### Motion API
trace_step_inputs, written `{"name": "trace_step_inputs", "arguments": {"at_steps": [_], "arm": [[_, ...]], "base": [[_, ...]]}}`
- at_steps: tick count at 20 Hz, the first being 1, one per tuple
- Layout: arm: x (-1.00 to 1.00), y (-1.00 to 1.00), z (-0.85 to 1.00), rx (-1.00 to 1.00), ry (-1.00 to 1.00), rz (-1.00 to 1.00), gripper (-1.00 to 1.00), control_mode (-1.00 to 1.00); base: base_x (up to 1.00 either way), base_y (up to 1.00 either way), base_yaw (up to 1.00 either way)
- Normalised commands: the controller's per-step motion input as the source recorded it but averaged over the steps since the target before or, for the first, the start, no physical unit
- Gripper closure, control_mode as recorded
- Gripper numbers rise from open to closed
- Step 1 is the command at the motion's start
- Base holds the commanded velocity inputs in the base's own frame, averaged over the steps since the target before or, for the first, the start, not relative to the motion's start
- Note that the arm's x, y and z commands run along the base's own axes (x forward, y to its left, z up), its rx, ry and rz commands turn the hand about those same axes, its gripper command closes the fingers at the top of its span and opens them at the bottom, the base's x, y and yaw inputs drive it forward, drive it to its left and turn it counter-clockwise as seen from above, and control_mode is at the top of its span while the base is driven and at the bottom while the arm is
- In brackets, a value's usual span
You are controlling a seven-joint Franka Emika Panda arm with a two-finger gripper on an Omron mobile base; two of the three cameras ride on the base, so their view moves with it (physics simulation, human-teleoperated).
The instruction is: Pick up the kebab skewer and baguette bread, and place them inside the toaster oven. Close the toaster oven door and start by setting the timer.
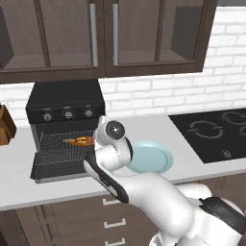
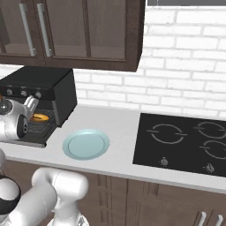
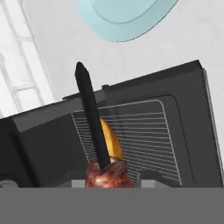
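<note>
Pinching the kebab skewer [image 3: 94,127] in my pincer [image 3: 107,177], over the wire rack [image 3: 144,140] of the toaster oven [image 1: 65,103]. Baguette bread [image 3: 110,142] lies on the rack just behind the skewer. Toaster oven door [image 3: 199,127] hangs open beneath. Pale blue plate [image 2: 86,144] sits on the counter [image 2: 121,126] beyond the door.

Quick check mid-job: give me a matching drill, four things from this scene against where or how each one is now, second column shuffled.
Things:
1. baguette bread
2. kebab skewer
3. toaster oven door
4. pale blue plate

States:
A. bare, on the counter beside the oven
B. folded down flat, open
C. lying on the wire rack inside the oven
D. right at the hand, over the rack

Pairs: 1-C, 2-D, 3-B, 4-A
</note>
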Motion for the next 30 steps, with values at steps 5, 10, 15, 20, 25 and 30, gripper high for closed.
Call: {"name": "trace_step_inputs", "arguments": {"at_steps": [5, 10, 15, 20, 25, 30], "arm": [[0.37, 0.6, 0.02, 0.0, -0.07, -0.05, 1.0, -1.0], [0.06, 0.68, 0.01, 0.0, -0.03, -0.02, 1.0, -1.0], [0.11, 0.53, 0.0, 0.0, 0.0, 0.0, 1.0, -1.0], [0.19, 0.54, 0.0, 0.0, 0.0, 0.0, 1.0, -1.0], [0.22, 0.31, 0.0, 0.0, 0.0, -0.01, 1.0, -1.0], [0.21, 0.08, -0.1, 0.0, 0.0, -0.04, 1.0, -1.0]], "base": [[0.0, 0.0, 0.0], [0.0, 0.0, 0.0], [0.0, 0.0, 0.0], [0.0, 0.0, 0.0], [0.0, 0.0, 0.0], [0.0, 0.0, 0.0]]}}
